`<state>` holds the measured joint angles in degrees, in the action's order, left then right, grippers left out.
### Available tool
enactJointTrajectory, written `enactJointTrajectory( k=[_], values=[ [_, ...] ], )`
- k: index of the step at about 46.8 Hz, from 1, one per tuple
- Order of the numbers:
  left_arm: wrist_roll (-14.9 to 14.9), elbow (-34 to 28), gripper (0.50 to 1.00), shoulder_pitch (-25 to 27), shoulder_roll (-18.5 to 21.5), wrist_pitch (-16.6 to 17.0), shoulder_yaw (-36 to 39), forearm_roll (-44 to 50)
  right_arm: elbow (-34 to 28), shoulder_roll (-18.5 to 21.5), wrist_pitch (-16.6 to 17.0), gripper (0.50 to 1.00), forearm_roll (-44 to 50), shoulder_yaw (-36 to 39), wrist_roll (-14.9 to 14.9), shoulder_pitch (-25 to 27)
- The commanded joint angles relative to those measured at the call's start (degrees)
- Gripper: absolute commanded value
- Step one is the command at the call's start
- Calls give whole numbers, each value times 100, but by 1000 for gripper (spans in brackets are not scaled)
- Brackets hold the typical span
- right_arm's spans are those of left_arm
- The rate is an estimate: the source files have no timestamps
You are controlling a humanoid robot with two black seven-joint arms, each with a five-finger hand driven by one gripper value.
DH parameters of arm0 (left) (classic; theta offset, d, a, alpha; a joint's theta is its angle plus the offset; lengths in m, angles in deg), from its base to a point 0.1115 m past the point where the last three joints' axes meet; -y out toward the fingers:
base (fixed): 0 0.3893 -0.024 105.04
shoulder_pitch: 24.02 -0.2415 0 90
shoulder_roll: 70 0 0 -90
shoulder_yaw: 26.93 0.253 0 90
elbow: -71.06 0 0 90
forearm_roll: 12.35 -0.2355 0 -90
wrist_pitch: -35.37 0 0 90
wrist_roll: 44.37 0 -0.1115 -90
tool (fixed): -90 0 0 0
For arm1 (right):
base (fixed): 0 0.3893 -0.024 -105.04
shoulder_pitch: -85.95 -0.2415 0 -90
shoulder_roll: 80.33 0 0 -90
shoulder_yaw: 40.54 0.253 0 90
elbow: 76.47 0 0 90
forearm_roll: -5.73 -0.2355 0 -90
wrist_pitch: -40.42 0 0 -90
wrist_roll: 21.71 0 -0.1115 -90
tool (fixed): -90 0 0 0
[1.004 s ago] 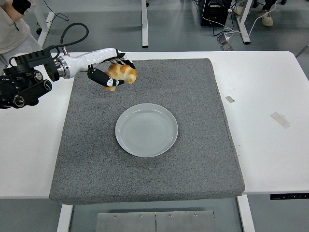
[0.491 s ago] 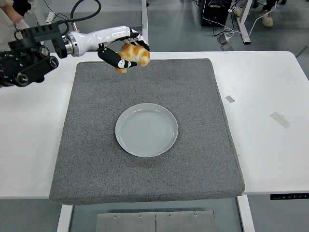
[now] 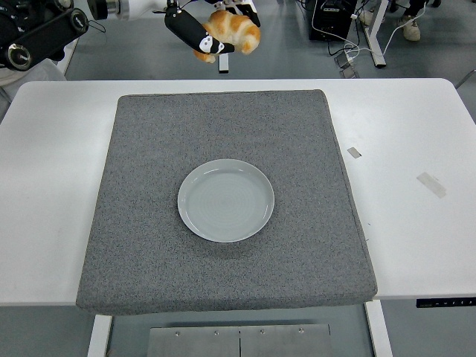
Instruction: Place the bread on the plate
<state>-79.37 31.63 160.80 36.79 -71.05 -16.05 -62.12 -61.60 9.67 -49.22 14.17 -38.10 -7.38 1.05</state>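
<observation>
A golden-brown piece of bread (image 3: 236,31) hangs high in the air near the picture's top, above the far edge of the table. My left hand (image 3: 216,30) is shut on it, black fingers curled around its left and top sides. The arm comes in from the top left corner. A round pale grey plate (image 3: 225,199) lies bare in the middle of the dark grey mat (image 3: 149,223), well below and toward me from the bread. My right arm does not show.
The white table (image 3: 416,223) extends to the right of the mat, with two small tape pieces (image 3: 431,184) on it. Beyond the far edge are table legs, cables and a black box on the floor.
My left hand has lifted the bread up and to the right, from low over the mat's far left corner to high above the table's far edge.
</observation>
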Motion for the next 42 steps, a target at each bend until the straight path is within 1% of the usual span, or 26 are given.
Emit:
enactJointTrajectory(
  k=[1,6,16,25,34,42],
  values=[
    [-1,-205,500,142,0,-98,10,-42,-1,0,-1,1000,0,2,0,-1],
    [-1,-460,500,318,0,-256,124,-77,-1,0,-1,1000,0,11,0,-1],
    [-1,-988,500,564,26,-292,634,-279,-1,0,-1,1000,0,19,0,-1],
    [-1,-1366,500,520,70,-283,749,-806,-1,0,-1,1000,0,19,0,-1],
    [-1,-1463,500,459,61,-248,916,-1140,-1,0,-1,1000,0,19,0,8],
    [-1,-1463,500,222,26,-177,951,-1509,-1,0,-1,1000,0,19,0,-1]
  ],
)
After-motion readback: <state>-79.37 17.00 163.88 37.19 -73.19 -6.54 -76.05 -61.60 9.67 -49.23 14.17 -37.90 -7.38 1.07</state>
